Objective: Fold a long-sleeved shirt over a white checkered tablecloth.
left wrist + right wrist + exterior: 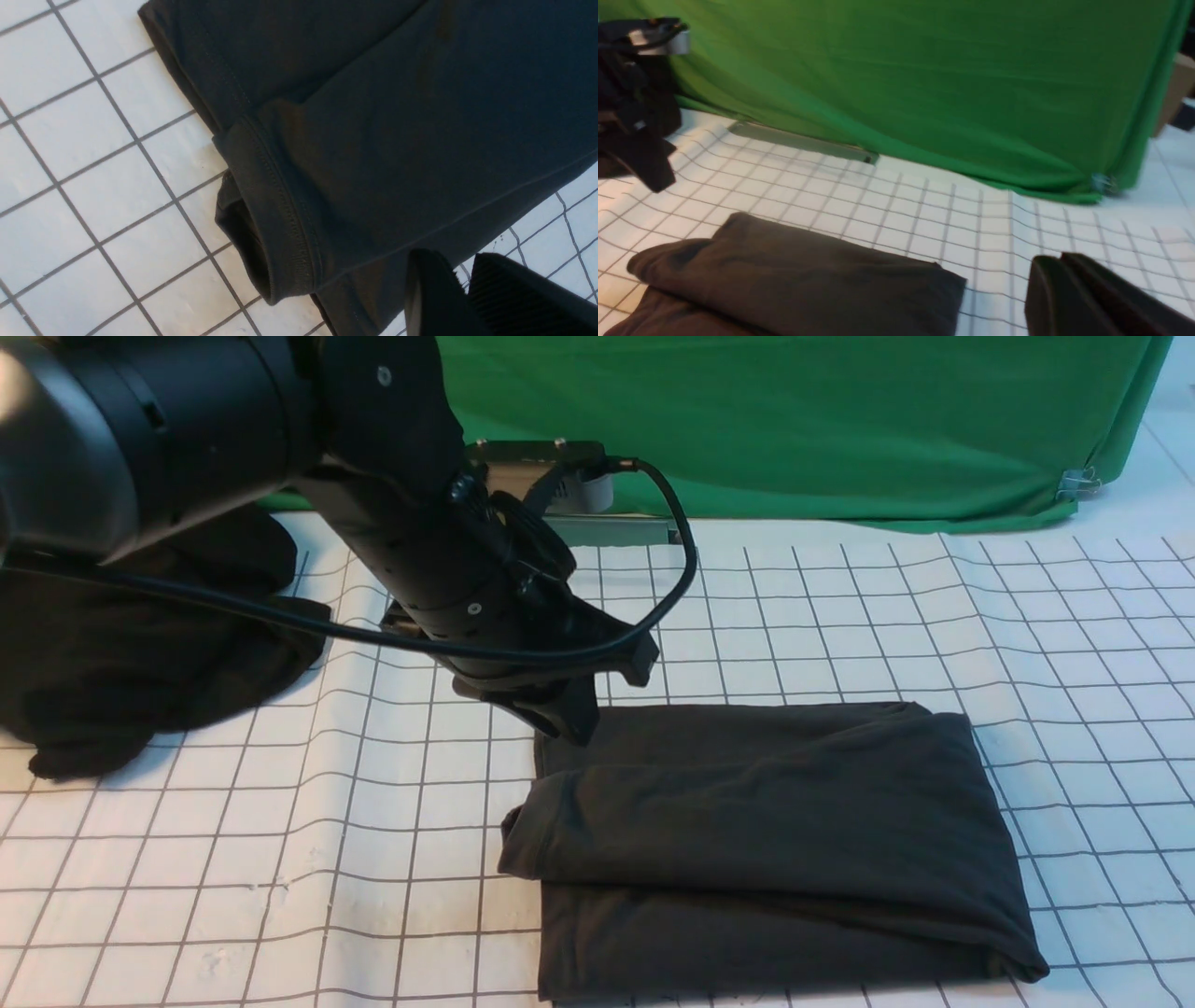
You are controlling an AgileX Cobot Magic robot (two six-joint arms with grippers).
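Note:
The long-sleeved shirt (775, 821) lies folded into a dark grey rectangle on the white checkered tablecloth (280, 821), right of centre, with a hemmed edge (275, 224) at its left side. My left gripper (571, 728) hangs just over the shirt's far left corner. In the left wrist view its jaws (460, 261) stand a narrow gap apart, with only tablecloth (93, 186) showing between them and the shirt (397, 116) beside them. My right gripper (1059, 259) is shut on nothing, raised to the right of the shirt (798, 270). It is out of the front view.
A blacker mass of cloth (140, 653) lies at the far left under my left arm. A green cloth (794, 420) hangs across the back, clipped (1078, 481) at the right. A metal bar (616, 530) lies along its foot. My left arm (635, 93) shows in the right wrist view.

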